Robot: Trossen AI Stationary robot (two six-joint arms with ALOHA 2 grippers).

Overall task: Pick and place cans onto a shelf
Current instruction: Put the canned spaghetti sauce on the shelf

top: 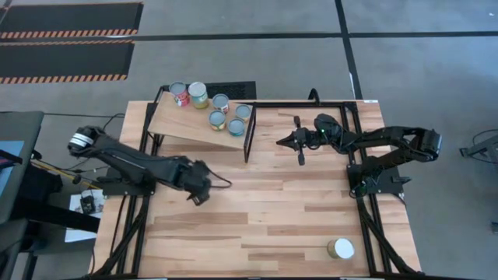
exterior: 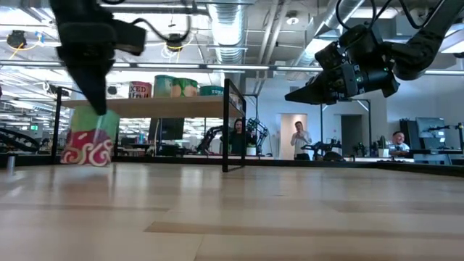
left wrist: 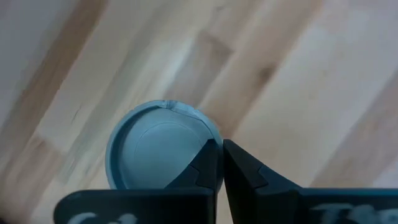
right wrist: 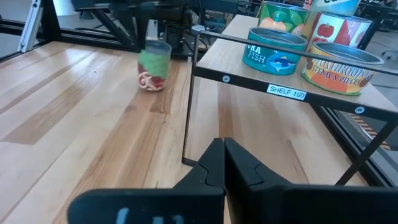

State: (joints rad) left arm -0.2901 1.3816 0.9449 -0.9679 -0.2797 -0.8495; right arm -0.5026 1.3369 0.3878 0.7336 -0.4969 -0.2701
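Can [exterior: 90, 143] upright just above table, axis vertical; left gripper [top: 198, 194] closed on its rim; right gripper [top: 300, 158] closed, empty.

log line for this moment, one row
left gripper: shut, holding green-red can | right gripper: shut, raised by shelf | shelf: six cans | cream-top can: near table edge
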